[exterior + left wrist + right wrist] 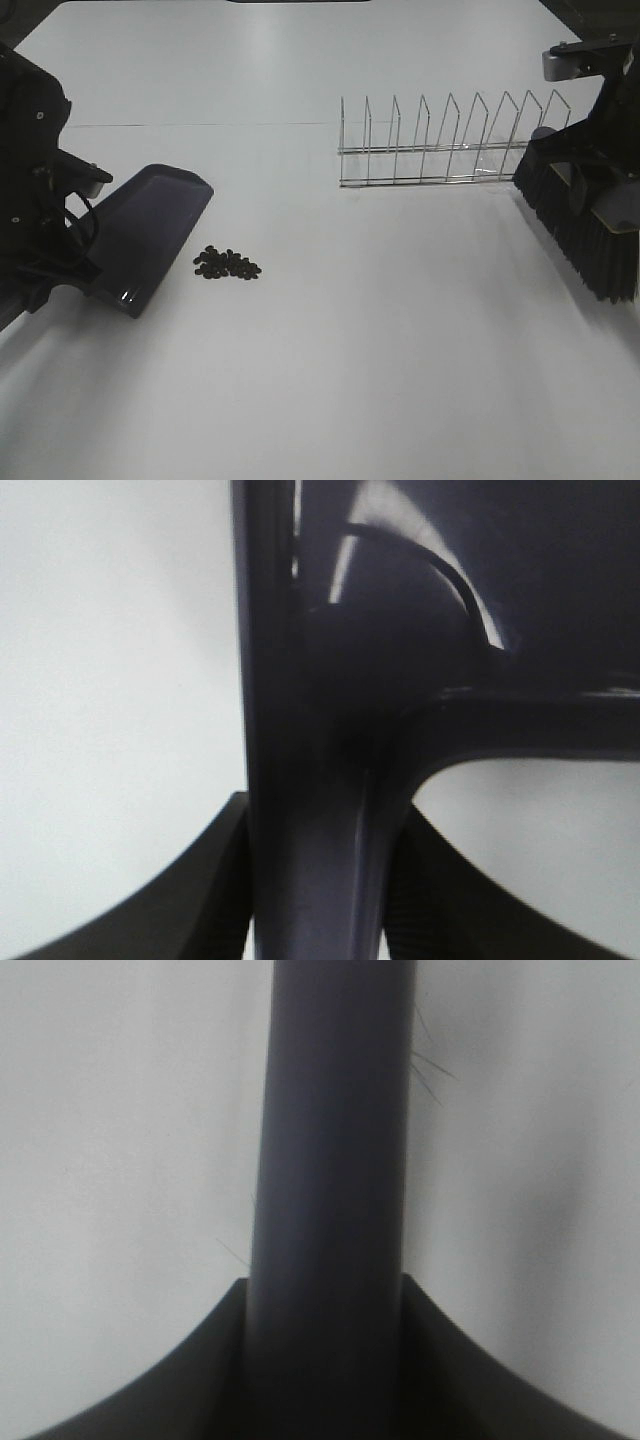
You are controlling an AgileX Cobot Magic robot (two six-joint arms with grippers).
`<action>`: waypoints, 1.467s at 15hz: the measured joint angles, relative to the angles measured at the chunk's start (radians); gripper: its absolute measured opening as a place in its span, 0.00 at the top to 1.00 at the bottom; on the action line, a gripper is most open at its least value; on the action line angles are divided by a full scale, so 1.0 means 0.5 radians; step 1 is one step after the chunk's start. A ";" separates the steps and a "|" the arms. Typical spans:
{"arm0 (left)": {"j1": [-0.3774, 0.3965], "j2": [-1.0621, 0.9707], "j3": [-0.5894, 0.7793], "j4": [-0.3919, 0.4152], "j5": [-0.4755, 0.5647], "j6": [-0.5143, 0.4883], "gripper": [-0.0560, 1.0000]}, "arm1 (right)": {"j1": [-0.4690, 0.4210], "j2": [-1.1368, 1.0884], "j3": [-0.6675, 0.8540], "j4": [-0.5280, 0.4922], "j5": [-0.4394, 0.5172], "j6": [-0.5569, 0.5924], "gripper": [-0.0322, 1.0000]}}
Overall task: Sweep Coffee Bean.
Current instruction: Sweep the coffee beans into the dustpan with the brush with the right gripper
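Beans (227,265): few dozen tiny dark ovals, one clump, one dustpan (150,235) at 9 o'clock. One brush (575,215), one rack (440,140). Left tool (315,900) clamps dustpan, right tool (325,1360) brush.

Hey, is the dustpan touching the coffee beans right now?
Apart. The exterior high view shows a strip of bare table between the dustpan edge and the beans.

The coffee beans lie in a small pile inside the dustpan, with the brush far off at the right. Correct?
No. The exterior high view shows the coffee beans on the table beside the dustpan, not inside it; the brush is indeed far off at the right.
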 joint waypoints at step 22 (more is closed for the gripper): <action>-0.088 0.122 -0.044 -0.122 -0.002 0.016 0.63 | 1.196 1.098 -1.134 0.086 0.084 0.318 0.67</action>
